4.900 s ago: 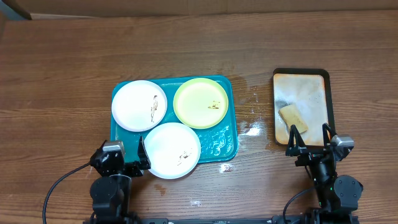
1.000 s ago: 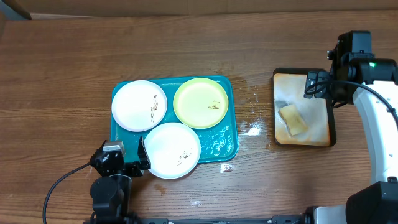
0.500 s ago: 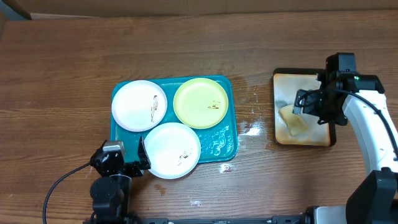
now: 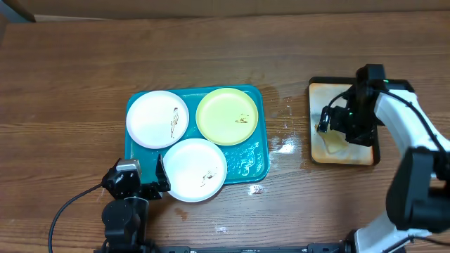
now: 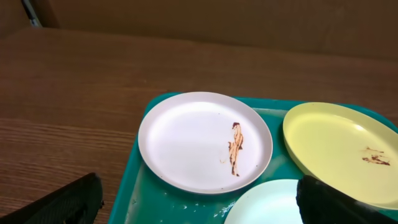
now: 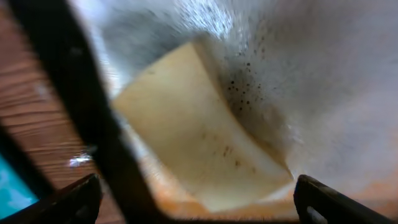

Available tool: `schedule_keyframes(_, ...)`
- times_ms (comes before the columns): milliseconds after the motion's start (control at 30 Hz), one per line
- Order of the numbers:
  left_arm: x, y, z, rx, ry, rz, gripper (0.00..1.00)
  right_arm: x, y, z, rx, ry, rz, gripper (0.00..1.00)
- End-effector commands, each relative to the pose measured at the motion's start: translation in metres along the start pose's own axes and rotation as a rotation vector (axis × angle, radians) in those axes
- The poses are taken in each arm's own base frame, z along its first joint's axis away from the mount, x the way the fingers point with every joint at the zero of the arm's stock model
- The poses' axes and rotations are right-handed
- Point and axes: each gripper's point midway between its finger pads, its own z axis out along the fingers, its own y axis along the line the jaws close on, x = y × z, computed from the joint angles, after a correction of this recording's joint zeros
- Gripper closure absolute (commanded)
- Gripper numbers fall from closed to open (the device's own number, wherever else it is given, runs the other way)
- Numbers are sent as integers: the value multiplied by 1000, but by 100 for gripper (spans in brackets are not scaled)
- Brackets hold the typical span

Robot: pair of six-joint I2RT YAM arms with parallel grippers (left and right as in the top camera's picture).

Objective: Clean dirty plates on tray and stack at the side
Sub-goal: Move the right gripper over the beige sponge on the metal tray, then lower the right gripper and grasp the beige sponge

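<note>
1. On the right side of the table [image 4: 70, 63], the right gripper [image 4: 330, 131] hangs low over the sponge [image 6: 199, 130]. The sponge lies in the narrow black-rimmed tray [image 4: 342, 163]. Jaws are wide apart, one on each side of the sponge, with nothing clamped. Can't tell if they touch it.
2. Left gripper [image 4: 138, 184] sits at the near left, just beside the near-left corner of the teal tray [image 4: 250, 166]. Jaws are wide apart and empty.
3. All three plates are on the teal tray.
   - One white plate [image 4: 157, 119] is far left.
   - The yellow-green plate [image 4: 226, 116] is far right.
   - The second white plate [image 4: 195, 169] is near, overhanging the near rim.
   - Each shows a brown smear, and none is stacked at the side.
4. Step in hand: fetching the sponge. Judging by the smears, no wiping has been done.
5. Next move likely:
   - Drop the last bit and close across the sponge.
   - Lift it clear of the black rim.
   - Carry it left to a plate.
6. The sponge looks soft, so it needs a firm squeeze or it slips out.
7. Wet patches [image 4: 281, 144] sit on the table between the two trays, and the teal tray looks glossy. Plates may slide under wiping, so the left gripper probably has to steady one.
</note>
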Motion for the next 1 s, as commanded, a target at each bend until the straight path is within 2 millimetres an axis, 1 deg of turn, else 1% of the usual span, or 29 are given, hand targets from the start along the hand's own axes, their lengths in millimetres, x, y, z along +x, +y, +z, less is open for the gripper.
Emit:
schedule_keyframes(0,-1,0,0,0,-12,-8,0,-2,0,3,-5,2,4,12)
schedule_keyframes(33,-1,0,0,0,-12,-8,0,-3,0,3,-6,-2,4,18)
schedule_keyframes(133,-1,0,0,0,-12,-8,0,-4,0,3,-7,-10,3,21)
schedule_keyframes(200,-1,0,0,0,-12,-8,0,-5,1,3,-8,-13,2,26)
schedule_keyframes(233,-1,0,0,0,-12,-8,0,-6,1,3,-9,-16,1,25)
schedule_keyframes(300,-1,0,0,0,-12,-8,0,-8,0,3,-3,-23,2,9)
schedule_keyframes(333,-1,0,0,0,-12,-8,0,-9,0,3,-3,-27,1,6)
schedule_keyframes(433,-1,0,0,0,-12,-8,0,-10,-1,3,1,-33,4,6)
schedule_keyframes(567,-1,1,0,0,-11,-8,0,-10,-7,4,33,-37,8,5)
schedule_keyframes(767,-1,0,0,0,-12,-8,0,-14,-7,5,36,-52,17,4)
schedule_keyframes(900,-1,0,0,0,-12,-8,0,-17,-8,10,41,-50,22,4)
schedule_keyframes(967,-1,0,0,0,-12,-8,0,-17,-9,16,41,-40,23,7)
